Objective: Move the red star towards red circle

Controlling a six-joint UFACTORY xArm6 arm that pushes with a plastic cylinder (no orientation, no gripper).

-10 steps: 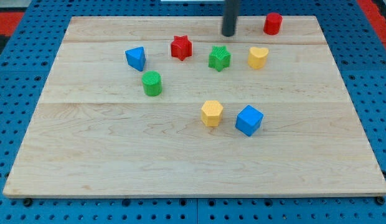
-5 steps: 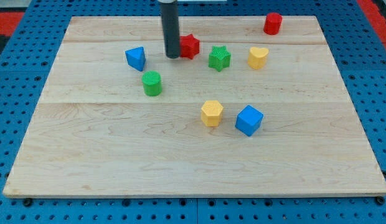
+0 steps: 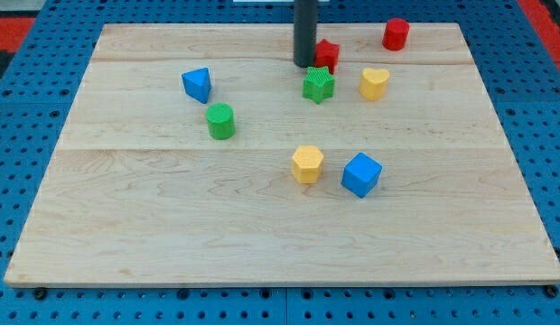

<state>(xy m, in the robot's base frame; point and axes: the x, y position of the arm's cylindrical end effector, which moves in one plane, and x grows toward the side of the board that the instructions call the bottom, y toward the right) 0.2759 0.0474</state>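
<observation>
A: Red star (image 3: 328, 52) first, then: where is it on the board?

B: Near the view's top edge, a bit right of the middle. Part of it is hidden behind my rod, so only its right side shows. It sits just above the green star (image 3: 319, 85), close enough that I cannot tell whether they touch.

A: And the tool?

B: My tip (image 3: 304, 64) is down at the table, pressed against the red star's left side. It is a plain rod, with no jaws to open or close, and it grips nothing.

A: Go across the board from the view's left.

B: The blue block (image 3: 198, 84), a wedge-like shape, is farthest left, in the upper part of the wooden board (image 3: 126, 226). Below and slightly right of it stands the green cylinder (image 3: 220, 120). Next comes the yellow block (image 3: 307, 164), roughly six-sided, lower down near the middle. My tip, the green star and the red star follow, higher up. The blue cube (image 3: 361, 174) stands just beside the yellow block, on its right. The yellow heart (image 3: 374, 83) is near the green star, on its right, but apart from it.

A: And the red circle?

B: The red cylinder (image 3: 396, 34) is farthest right, close to the board's top edge. It is up and to the right of the red star, with a clear gap between them.
</observation>
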